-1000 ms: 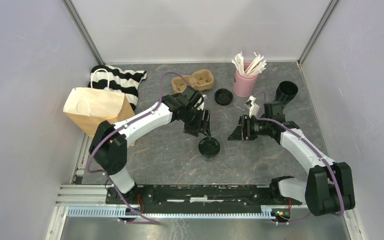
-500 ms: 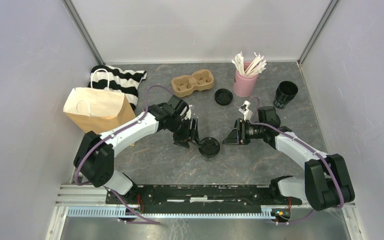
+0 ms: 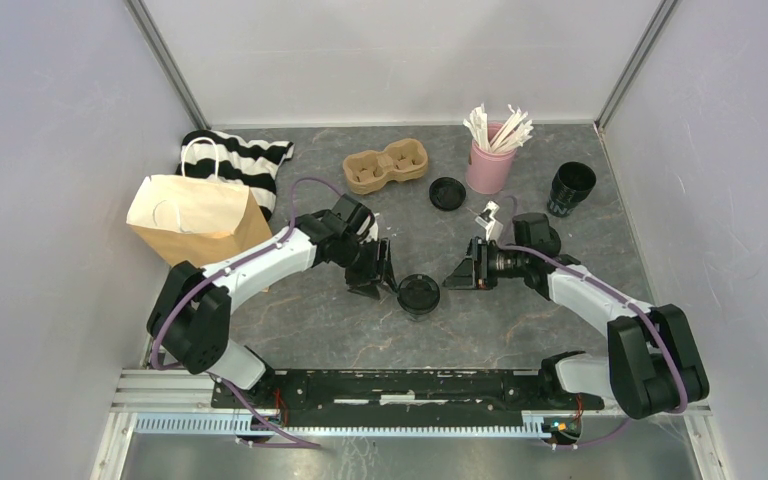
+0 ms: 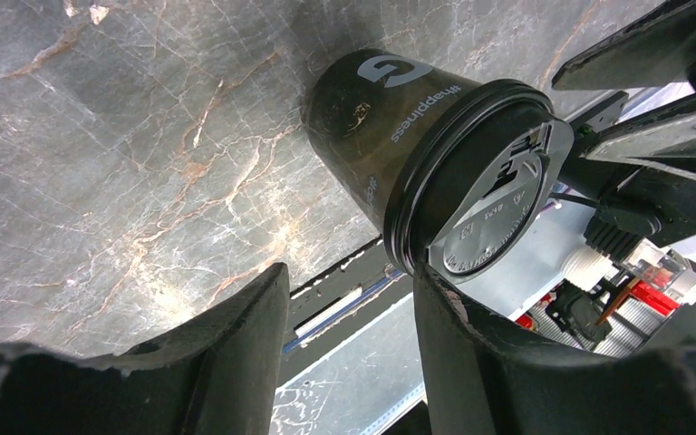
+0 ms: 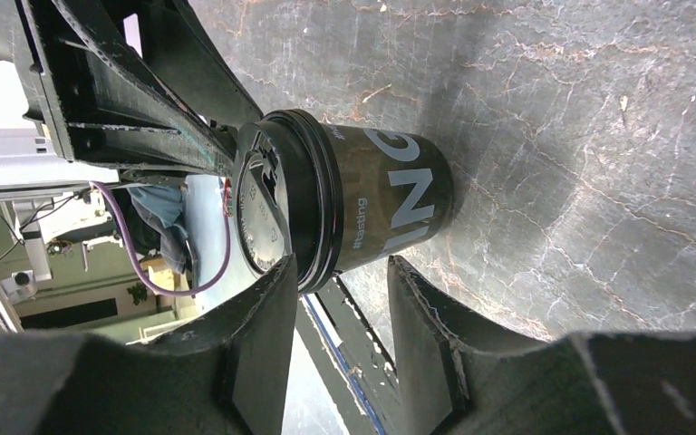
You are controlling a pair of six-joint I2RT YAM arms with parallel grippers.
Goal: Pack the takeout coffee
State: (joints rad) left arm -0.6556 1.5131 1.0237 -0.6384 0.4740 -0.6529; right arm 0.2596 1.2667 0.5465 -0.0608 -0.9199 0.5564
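One takeout coffee cup [image 3: 418, 295], black with pale lettering and a black lid, stands upright at mid-table. My left gripper [image 3: 377, 280] is just left of it and my right gripper [image 3: 459, 275] just right of it. Both are open with nothing between their fingers. In the left wrist view the cup [image 4: 390, 127] sits just past the left gripper [image 4: 349, 308], whose right fingertip is at the lid's rim. In the right wrist view the cup [image 5: 385, 195] is just beyond the right gripper [image 5: 340, 299]. A second black cup [image 3: 571, 188] stands lidless at the far right, its loose lid [image 3: 447, 192] apart.
A brown two-hole carrier tray [image 3: 387, 166] lies at the back centre. A pink cup of white sticks [image 3: 490, 165] stands beside the loose lid. A paper bag [image 3: 195, 215] and a striped cloth [image 3: 240, 160] are at the back left.
The left gripper came down and nearer to the lidded cup's left side. The right gripper slid left toward the cup. Both sets of jaws narrowed a little.
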